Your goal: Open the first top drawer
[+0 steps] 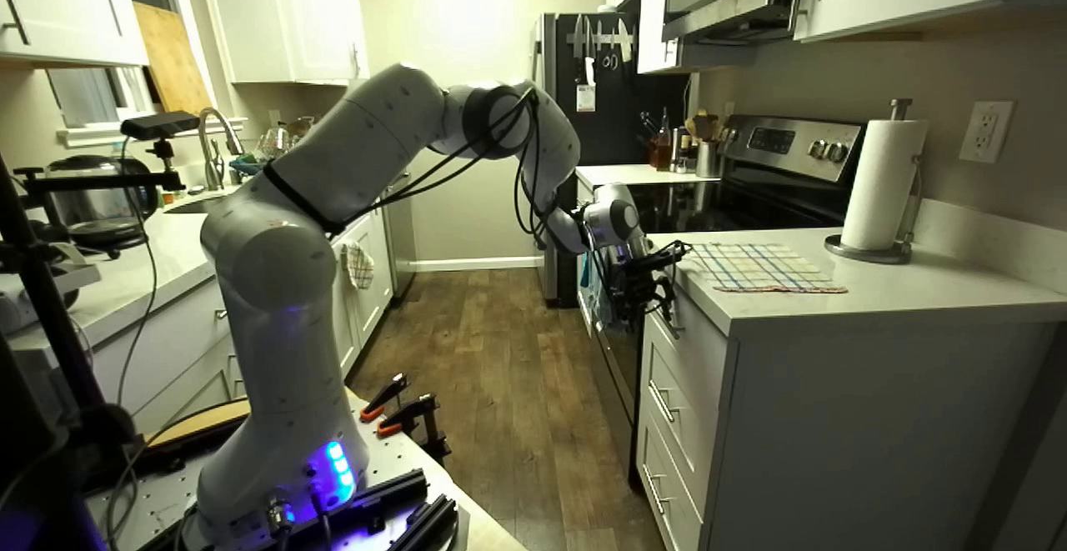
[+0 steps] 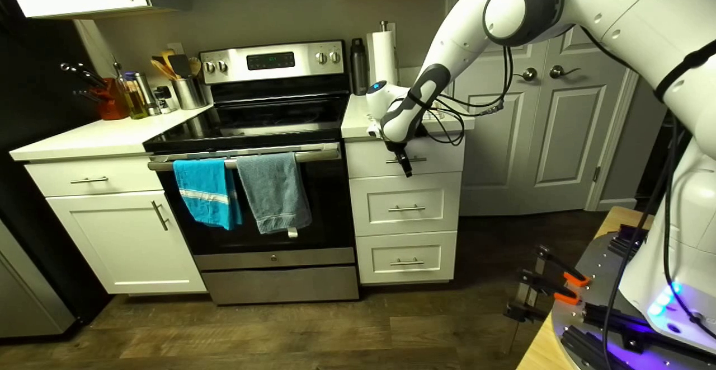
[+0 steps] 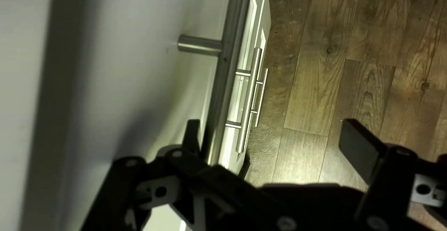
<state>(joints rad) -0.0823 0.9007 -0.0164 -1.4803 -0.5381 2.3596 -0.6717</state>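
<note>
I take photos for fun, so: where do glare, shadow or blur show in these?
In an exterior view, the back wall washes out near the top; in both exterior views, blue light glows on the robot's base; in the wrist view, a soft shadow falls on the top drawer's front beside the open claw, the floor has a bright patch, and the far-left pale strip looks blurred.

Glare whitens the back wall (image 1: 468, 26), while soft shadow dims the top drawer (image 3: 143, 63).
</note>
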